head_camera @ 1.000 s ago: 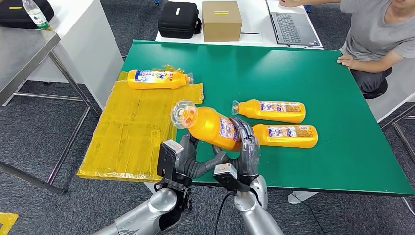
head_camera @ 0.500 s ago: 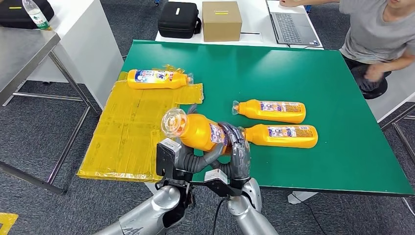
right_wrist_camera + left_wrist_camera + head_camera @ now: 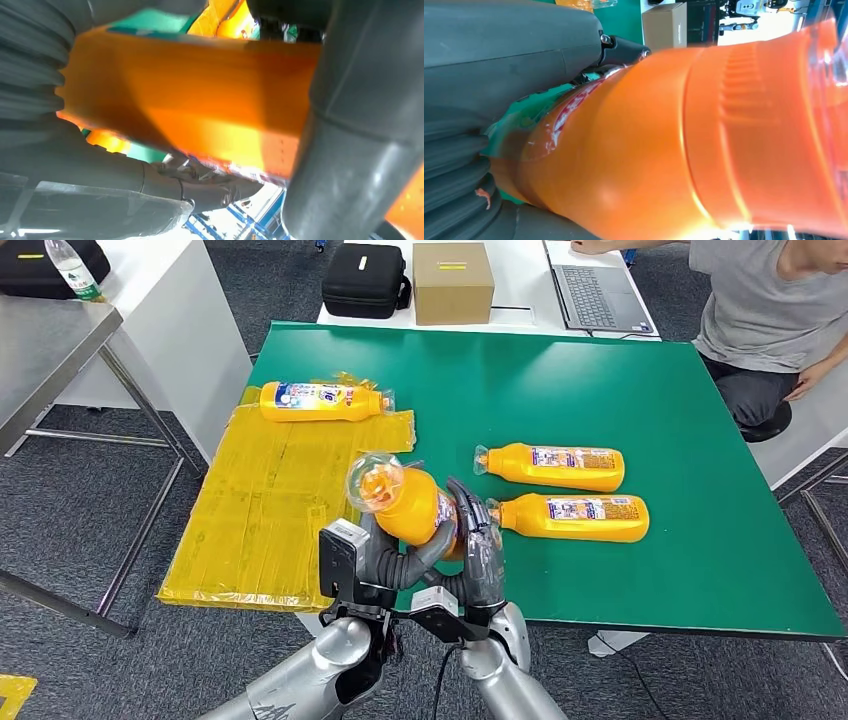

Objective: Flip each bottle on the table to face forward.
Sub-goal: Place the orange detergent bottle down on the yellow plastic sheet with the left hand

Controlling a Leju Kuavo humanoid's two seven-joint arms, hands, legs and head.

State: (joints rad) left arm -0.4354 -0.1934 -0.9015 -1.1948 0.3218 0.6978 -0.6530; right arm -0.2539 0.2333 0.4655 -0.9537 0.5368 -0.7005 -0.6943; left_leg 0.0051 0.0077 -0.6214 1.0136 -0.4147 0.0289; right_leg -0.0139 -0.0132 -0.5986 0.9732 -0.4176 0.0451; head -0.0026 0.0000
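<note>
Bright even light overhead; wrist views blurred, close, glare on plastic.

head: high, looking forward-down over green counter (image 3: 620,400) | left wrist: pressed close against held orange bottle (image 3: 704,145) | right wrist: close beneath it | shared: that bottle

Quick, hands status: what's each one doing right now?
Left hand: holding the lifted orange bottle from beneath.
Right hand: releasing the same bottle's base end.

an office-like lab: grey carpet tiles (image 3: 90,490), a laptop (image 3: 590,290) on a white desk (image 3: 520,300), equipment case (image 3: 365,280).
</note>
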